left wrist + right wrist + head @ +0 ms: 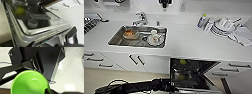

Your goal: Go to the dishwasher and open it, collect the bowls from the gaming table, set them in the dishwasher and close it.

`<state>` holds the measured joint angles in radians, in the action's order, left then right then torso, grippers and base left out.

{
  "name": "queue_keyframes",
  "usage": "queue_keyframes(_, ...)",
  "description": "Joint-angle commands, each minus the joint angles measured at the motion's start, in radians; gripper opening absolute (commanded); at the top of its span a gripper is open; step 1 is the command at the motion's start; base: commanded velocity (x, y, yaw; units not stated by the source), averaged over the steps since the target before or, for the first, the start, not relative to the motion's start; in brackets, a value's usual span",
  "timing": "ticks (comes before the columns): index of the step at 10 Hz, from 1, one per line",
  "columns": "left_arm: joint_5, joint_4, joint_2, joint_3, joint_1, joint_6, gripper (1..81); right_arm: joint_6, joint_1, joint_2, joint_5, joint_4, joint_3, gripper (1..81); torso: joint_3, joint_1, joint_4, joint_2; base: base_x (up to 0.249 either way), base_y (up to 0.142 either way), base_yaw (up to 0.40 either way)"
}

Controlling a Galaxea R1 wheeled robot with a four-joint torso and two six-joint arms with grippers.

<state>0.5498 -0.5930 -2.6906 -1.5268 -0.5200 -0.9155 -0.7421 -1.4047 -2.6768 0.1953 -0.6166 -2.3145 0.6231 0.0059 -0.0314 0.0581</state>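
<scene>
My left pincer (52,41) hangs with its dark fingers (71,34) spread at the outer edge of the dishwasher's (37,30) lowered steel door. A yellow-green bowl (20,10) sits deep inside, past the door's grey round fitting (32,23).

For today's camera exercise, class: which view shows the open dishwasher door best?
The left wrist view: the dishwasher door lies close, showing its steel inner face and edge. The head view shows the dishwasher whole but small, open under the counter. The right wrist view shows a green bowl instead.
</scene>
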Motion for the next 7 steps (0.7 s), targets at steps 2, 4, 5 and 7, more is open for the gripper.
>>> queue_keyframes(2,-0.067,-0.157,0.253,0.207,-0.215,0.116,81.1,-0.092,-0.011,0.387,0.053,-0.003,0.289,1.0,0.0,0.0,0.0,0.0,0.0,0.0,0.0)
queue_keyframes(4,-0.068,-0.176,0.287,0.208,-0.341,0.191,81.1,-0.114,0.028,0.507,0.093,-0.003,0.396,1.0,0.0,0.0,0.0,0.0,0.0,0.0,0.0)
queue_keyframes(5,-0.068,-0.188,0.294,0.201,-0.408,0.241,81.1,-0.118,0.06,0.567,0.092,-0.003,0.471,1.0,0.0,0.0,0.0,0.0,0.0,0.0,0.0)
queue_keyframes(7,-0.082,-0.231,0.296,0.158,-0.546,0.305,81.1,-0.126,0.162,0.671,0.073,0.0,0.636,1.0,0.0,0.0,0.0,0.0,0.0,0.0,0.0)
